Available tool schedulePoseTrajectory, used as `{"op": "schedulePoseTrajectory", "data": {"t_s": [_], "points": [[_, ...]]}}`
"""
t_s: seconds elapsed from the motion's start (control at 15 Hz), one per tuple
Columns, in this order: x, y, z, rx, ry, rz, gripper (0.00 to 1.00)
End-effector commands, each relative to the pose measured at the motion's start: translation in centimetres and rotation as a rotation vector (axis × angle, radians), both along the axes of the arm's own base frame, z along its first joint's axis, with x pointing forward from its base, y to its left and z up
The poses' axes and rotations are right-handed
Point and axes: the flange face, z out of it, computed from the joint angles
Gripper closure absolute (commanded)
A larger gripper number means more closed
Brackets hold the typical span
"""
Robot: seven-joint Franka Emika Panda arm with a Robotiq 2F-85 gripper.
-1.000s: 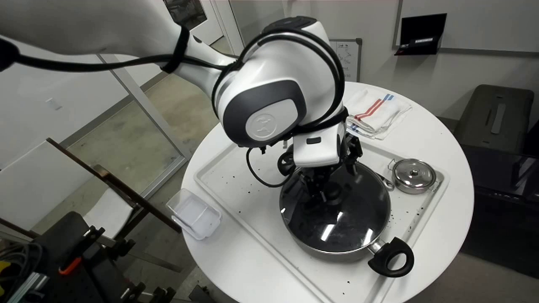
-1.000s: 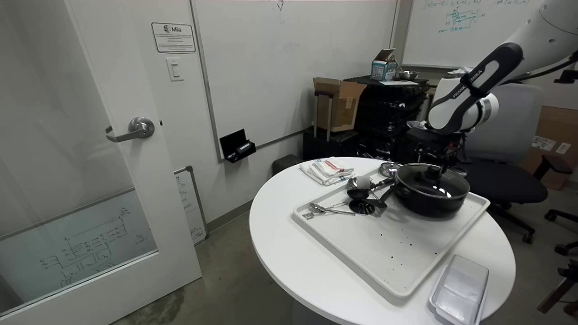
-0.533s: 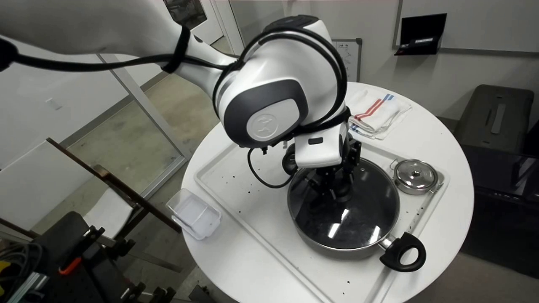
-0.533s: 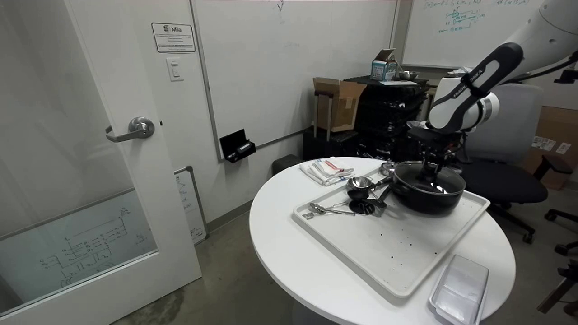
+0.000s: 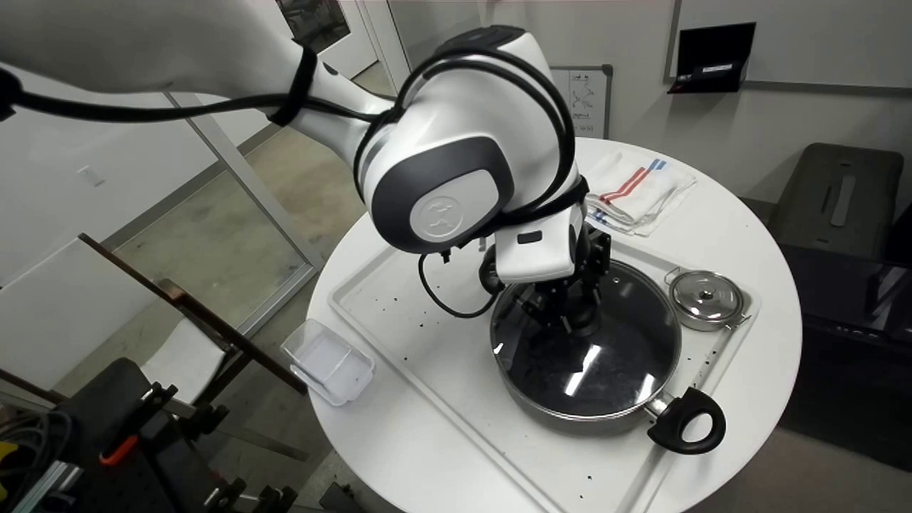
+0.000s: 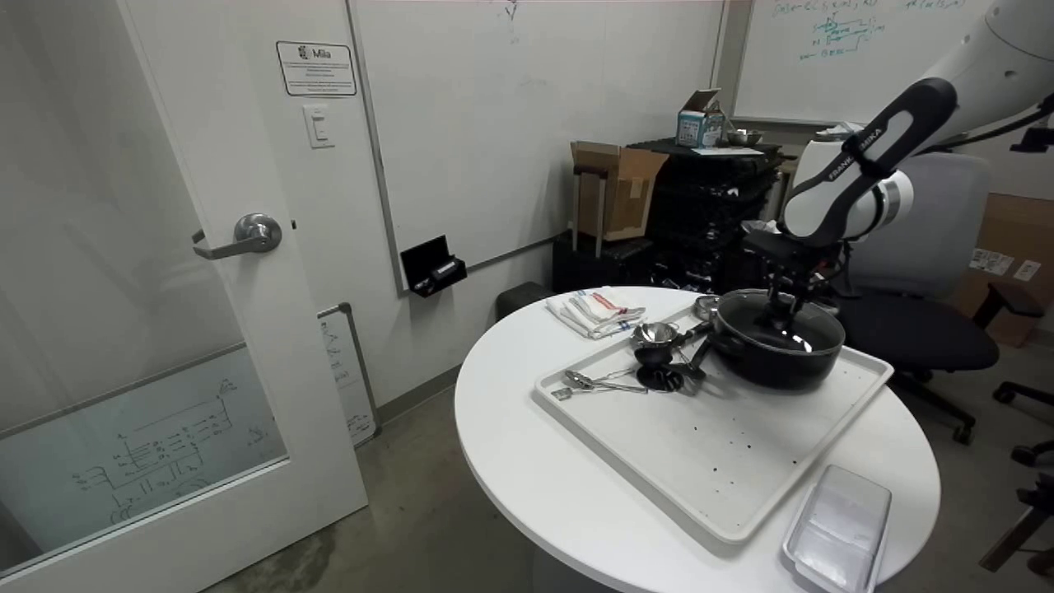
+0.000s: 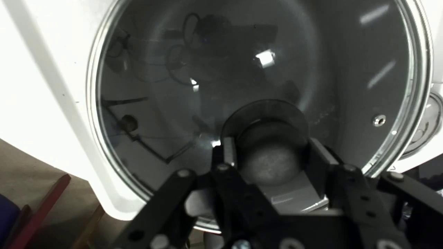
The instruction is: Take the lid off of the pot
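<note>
The glass lid (image 5: 627, 356) lies on the black pot (image 5: 570, 424), its metal rim level with the pot's edge as far as I can see. My gripper (image 7: 273, 152) comes down from above and is shut on the lid's black knob (image 7: 271, 167), with a finger pad on either side of it. In both exterior views, the gripper (image 6: 786, 305) partly covers the knob. One loop handle (image 5: 687, 422) of the pot points toward the front right; the opposite handle (image 5: 490, 271) is partly behind the arm.
The pot stands on a white tray (image 6: 659, 436) on a round table (image 6: 502, 428). A small silver lidded pot (image 5: 705, 298) sits close beside it. Several utensils (image 6: 659, 377) lie near the pot. A folded towel (image 5: 634, 192) and a clear plastic container (image 5: 331, 363) rest outside the tray.
The jaws have closed on the knob. Pot and lid have shifted together, rightward in an exterior view, with the gripper over them. The small silver pot has shifted slightly the same way.
</note>
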Motion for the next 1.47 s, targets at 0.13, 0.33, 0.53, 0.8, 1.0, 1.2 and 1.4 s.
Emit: {"op": "schedulePoseTrajectory", "data": {"t_s": [0.13,0.33,0.53,0.8,1.0,1.2,1.4], "points": [[-0.9,2.5,4.1,-0.039,-0.137,0.054,0.74],[-1.6,4.1,5.8,-0.044,-0.182,0.097,0.74],[-2.3,5.9,7.2,-0.048,-0.198,0.161,0.74],[-2.1,9.6,8.2,-0.046,-0.172,0.292,0.74],[-1.4,13.4,8.1,-0.048,-0.124,0.424,0.74],[-0.5,17.4,8.0,-0.065,-0.089,0.541,0.74],[0.2,21.7,7.6,-0.083,-0.055,0.656,0.74]]}}
